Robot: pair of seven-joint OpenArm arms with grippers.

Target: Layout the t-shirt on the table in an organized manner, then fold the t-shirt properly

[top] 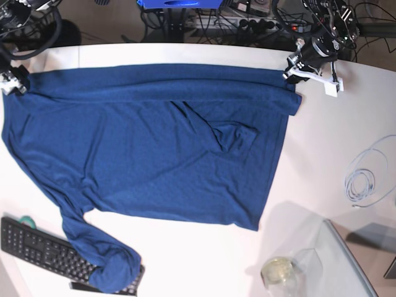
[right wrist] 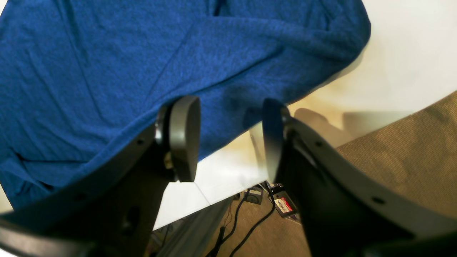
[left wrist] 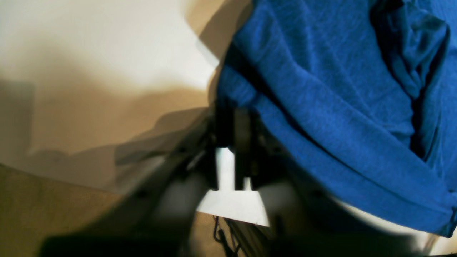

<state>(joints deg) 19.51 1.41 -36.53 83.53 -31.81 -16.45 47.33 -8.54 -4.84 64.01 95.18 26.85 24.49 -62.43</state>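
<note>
The navy t-shirt point(top: 154, 142) lies spread on the white table point(top: 322, 154), with its far edge folded over in a long band and wrinkles near the middle. One sleeve trails to the front left. My left gripper point(top: 291, 69) is at the shirt's far right corner. In the left wrist view, blurred, the left gripper point(left wrist: 232, 114) is shut on the t-shirt point(left wrist: 339, 89) at its edge. My right gripper point(top: 13, 83) sits at the far left corner. Its pads point(right wrist: 184, 137) stand apart, the right gripper point(right wrist: 230, 139) open over the t-shirt point(right wrist: 107, 64) hem by the table point(right wrist: 403, 64) edge.
A black keyboard point(top: 43, 247) lies at the front left with the sleeve end draped on it. A coiled white cable point(top: 365, 179) rests at the right. A glass panel point(top: 334, 260) and a glass jar point(top: 278, 272) stand at the front right. Brown carpet point(right wrist: 410, 150) lies beyond the table edge.
</note>
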